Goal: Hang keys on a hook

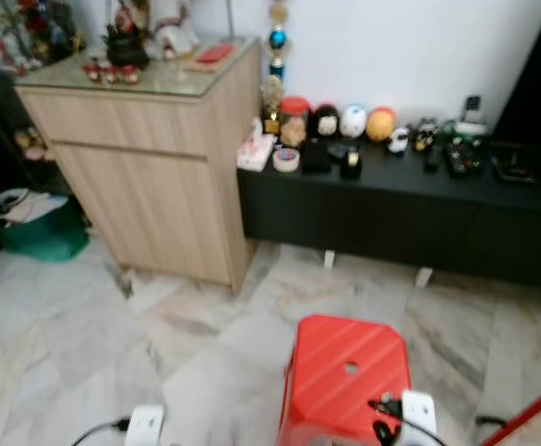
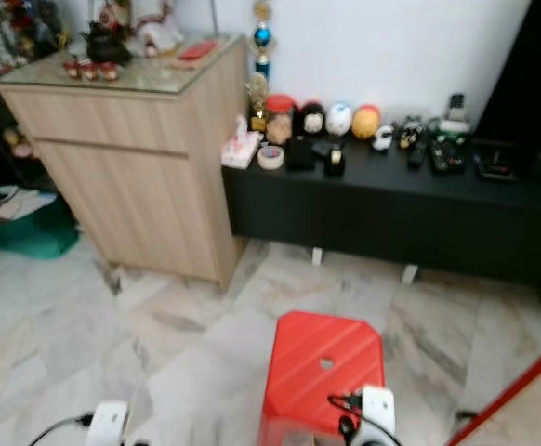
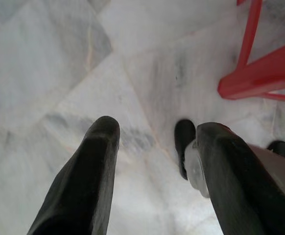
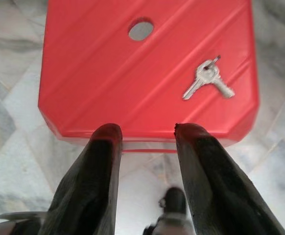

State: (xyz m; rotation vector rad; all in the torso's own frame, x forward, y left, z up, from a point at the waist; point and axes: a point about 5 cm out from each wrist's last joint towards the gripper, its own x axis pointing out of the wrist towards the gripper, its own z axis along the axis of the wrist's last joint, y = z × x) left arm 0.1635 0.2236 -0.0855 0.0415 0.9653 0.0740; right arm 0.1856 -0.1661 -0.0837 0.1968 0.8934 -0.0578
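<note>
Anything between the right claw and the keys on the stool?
Only bare red stool top between the open right claw and the keys, in the right wrist view.

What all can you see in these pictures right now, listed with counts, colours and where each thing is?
Silver metal keys: two on a ring, lying on the stool top.
Red plastic stool: one, on the marble floor.
Light wooden cabinet: one, left, against the wall.
Low black console: one, right of the cabinet, carrying small ornaments.
Green bag: one, left of the cabinet.
Left gripper: jaws open, above bare floor.
Right gripper: jaws open, at the stool's edge.
</note>
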